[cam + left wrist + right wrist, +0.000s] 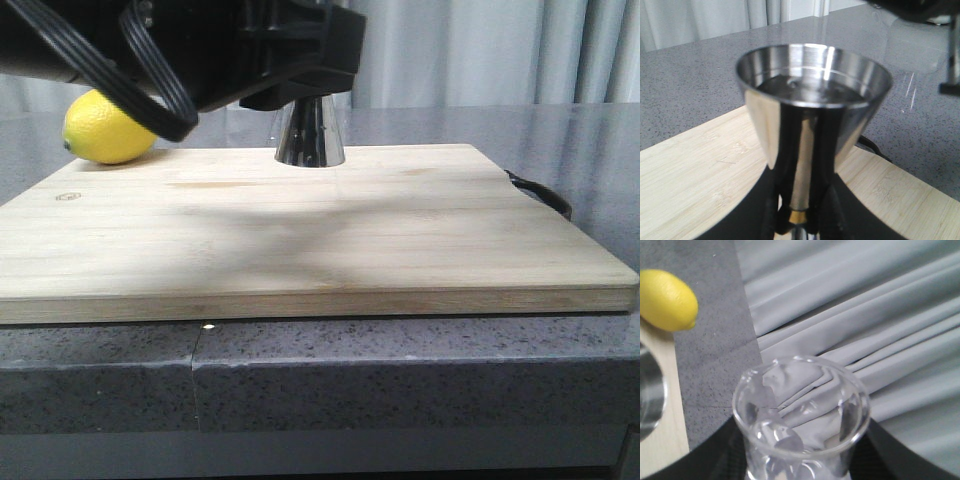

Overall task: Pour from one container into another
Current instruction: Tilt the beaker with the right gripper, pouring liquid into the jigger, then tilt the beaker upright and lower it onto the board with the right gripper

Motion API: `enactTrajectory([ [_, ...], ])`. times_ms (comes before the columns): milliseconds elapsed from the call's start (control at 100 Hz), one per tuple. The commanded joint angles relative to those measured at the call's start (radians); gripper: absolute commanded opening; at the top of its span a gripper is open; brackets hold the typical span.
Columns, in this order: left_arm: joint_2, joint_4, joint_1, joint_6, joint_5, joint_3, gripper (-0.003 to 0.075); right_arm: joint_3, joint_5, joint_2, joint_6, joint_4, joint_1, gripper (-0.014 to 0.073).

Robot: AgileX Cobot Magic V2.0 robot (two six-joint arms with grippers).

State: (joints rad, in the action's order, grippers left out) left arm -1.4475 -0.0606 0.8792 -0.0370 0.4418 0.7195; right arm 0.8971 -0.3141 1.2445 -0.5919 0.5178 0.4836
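A: Front view. One wooden cutting board [300, 230] fills the middle of the frame; its front edge and right corner are fully visible. One steel jigger [310, 135] is held in the air above the board, upper centre; only its lower cone shows, the top hidden by a black arm [200, 45].
B: Free room?
A: The whole near half of the board is bare wood. One lemon [105, 128] sits upper left, at the board's back left corner.
B: Left wrist view?
A: Left gripper [800, 220] is clamped on the jigger at its gold-banded waist, bottom centre. The cup is upright, with liquid in it. The board's edge runs diagonally; grey counter [690, 90] beyond it.
B: Right wrist view?
A: One clear glass beaker [801, 415], lower centre, tilted toward the curtains. Right gripper: dark shapes flank the beaker and are closed on it. Jigger rim at the left edge, lemon upper left.
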Motion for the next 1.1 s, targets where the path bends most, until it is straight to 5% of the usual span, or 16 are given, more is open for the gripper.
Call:
enactTrajectory([
  [0, 0.040, 0.001, 0.008, -0.002, 0.085, 0.027, -0.0019, 0.030, -0.059, -0.041, 0.059, -0.136, -0.004, 0.0244],
  [240, 0.040, 0.001, 0.008, -0.002, 0.085, 0.027, -0.0019, 0.025, -0.024, -0.027, 0.060, -0.553, -0.012, 0.0244],
  [520, 0.040, 0.001, 0.008, 0.000, 0.085, 0.027, -0.0019, -0.043, -0.061, 0.083, 0.128, -0.633, -0.113, 0.0244],
  [1090, 0.040, 0.001, 0.008, 0.004, 0.081, 0.027, -0.0019, -0.166, -0.458, 0.327, 0.367, -0.582, -0.120, 0.0244],
])
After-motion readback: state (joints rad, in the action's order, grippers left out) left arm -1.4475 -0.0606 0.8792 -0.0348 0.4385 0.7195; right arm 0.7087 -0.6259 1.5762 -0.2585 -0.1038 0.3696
